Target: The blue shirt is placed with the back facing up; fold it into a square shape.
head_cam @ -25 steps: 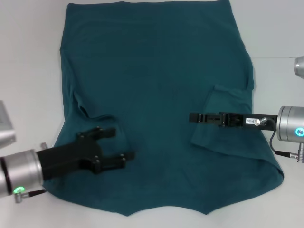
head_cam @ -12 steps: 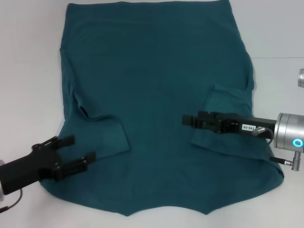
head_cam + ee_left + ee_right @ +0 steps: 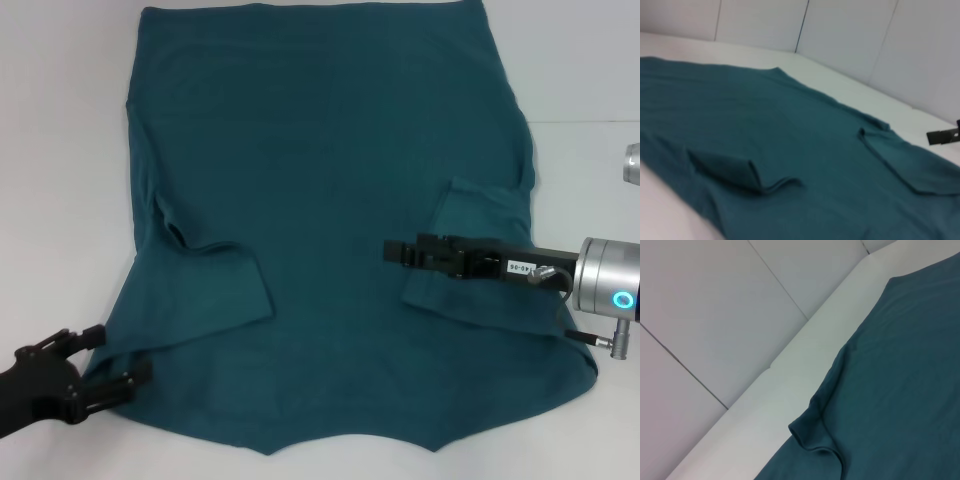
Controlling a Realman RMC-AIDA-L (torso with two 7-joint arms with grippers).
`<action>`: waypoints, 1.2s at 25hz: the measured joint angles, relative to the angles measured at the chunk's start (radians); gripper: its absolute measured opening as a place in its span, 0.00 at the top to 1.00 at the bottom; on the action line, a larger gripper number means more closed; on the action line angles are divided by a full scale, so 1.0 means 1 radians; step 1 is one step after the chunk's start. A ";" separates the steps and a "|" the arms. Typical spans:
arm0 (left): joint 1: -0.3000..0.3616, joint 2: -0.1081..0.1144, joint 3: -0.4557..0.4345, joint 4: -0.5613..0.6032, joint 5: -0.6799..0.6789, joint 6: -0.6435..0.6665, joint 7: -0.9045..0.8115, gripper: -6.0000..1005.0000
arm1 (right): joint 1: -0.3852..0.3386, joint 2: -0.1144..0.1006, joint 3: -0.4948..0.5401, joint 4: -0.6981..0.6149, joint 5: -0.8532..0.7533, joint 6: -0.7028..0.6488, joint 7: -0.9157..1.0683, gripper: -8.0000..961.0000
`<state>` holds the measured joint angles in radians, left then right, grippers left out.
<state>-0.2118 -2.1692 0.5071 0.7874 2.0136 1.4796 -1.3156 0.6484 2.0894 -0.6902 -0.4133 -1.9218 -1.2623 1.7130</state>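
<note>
Across a white table (image 3: 60, 150), the blue shirt (image 3: 330, 180) lies spread flat, plain side up, both short sleeves already turned in over its body. At the shirt's lower-left corner, the left gripper (image 3: 105, 368) hovers with its fingers spread apart, holding nothing. Over the folded right sleeve (image 3: 480, 265), the right gripper (image 3: 392, 252) reaches toward the shirt's middle; whether its fingers are parted cannot be told. Limp, light knit like this likely drapes and drags rather than holding a crease, so pinching both bottom corners of the hem and lifting them together looks the safest hold.
</note>
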 joint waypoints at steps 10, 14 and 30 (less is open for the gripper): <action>0.010 0.000 -0.018 -0.010 0.039 -0.077 0.017 0.08 | 0.001 0.001 0.000 0.008 0.004 0.000 0.000 0.06; 0.005 -0.001 -0.016 -0.013 0.056 -0.102 0.018 0.08 | 0.001 0.001 0.000 0.012 0.008 0.000 0.000 0.06; -0.003 -0.001 -0.004 -0.029 0.070 -0.114 0.018 0.09 | 0.003 0.001 0.000 0.011 0.009 0.011 -0.001 0.06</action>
<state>-0.2144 -2.1700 0.5035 0.7583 2.0838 1.3651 -1.2977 0.6514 2.0905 -0.6903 -0.4019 -1.9127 -1.2517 1.7118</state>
